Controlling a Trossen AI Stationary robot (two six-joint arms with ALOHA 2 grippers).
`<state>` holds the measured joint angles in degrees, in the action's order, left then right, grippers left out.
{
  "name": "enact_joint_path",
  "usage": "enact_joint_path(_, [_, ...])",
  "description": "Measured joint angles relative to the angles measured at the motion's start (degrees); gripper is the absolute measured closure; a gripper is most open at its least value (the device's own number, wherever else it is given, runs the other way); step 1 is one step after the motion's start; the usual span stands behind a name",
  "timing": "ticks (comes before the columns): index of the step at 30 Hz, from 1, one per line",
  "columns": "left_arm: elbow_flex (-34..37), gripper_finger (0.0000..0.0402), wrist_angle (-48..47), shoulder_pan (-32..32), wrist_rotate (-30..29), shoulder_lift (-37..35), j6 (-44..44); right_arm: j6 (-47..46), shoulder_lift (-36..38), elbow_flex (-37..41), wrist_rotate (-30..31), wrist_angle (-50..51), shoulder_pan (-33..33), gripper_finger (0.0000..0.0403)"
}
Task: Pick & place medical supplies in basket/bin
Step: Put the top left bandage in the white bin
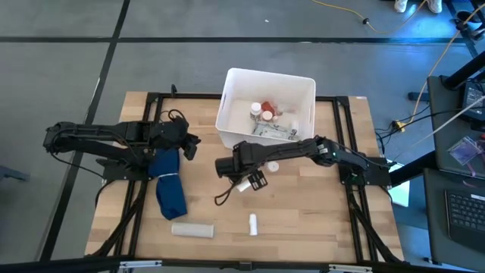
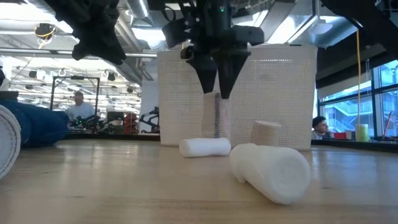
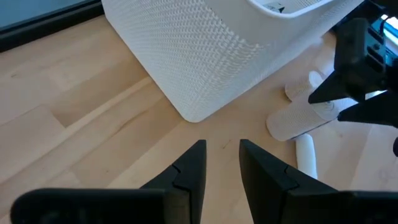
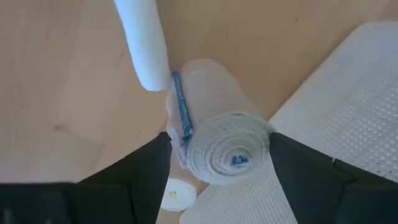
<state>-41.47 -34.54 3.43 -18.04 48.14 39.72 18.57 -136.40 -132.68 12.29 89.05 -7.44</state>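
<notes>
Wood-grain table; right hand astride ribbed gauze roll.

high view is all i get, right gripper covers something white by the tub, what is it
Observer: A rolled bandage with a blue strip on its side, shown in the right wrist view.
Operator: is it gripped
Observer: The right gripper is open, one finger on each side of the roll; contact is unclear.
Operator: left gripper carrying anything
Observer: No, the left gripper is empty, its fingers slightly apart, facing the tub.
</notes>
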Motion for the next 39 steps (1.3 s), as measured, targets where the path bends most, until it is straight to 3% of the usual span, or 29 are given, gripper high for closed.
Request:
enact_joint_path(6, [0.0, 0.0311, 0.0, 0.0, -0.02, 0.0, 0.0, -0.26, -0.15, -0.01, -4.36, -1.07, 0.02, 0.0149])
enact_joint_path(13, [0.0, 0.0311, 0.0, 0.0, -0.05, 0.0, 0.01, -0.46, -0.44, 0.0, -4.47, -1.76, 0.0, 0.0182])
enact_joint_path(28, [0.02, 0.0311, 0.02, -0.01, -0.11, -0.02, 0.0, -5.91, 4.47, -1.53, -7.98, 0.92, 0.09, 0.0386])
enact_joint_path(39, [0.04, 0.0311, 0.01, 0.01, -0.13, -0.02, 0.01, -10.8, 14.34, -2.27, -7.93, -0.38, 0.22, 0.0397])
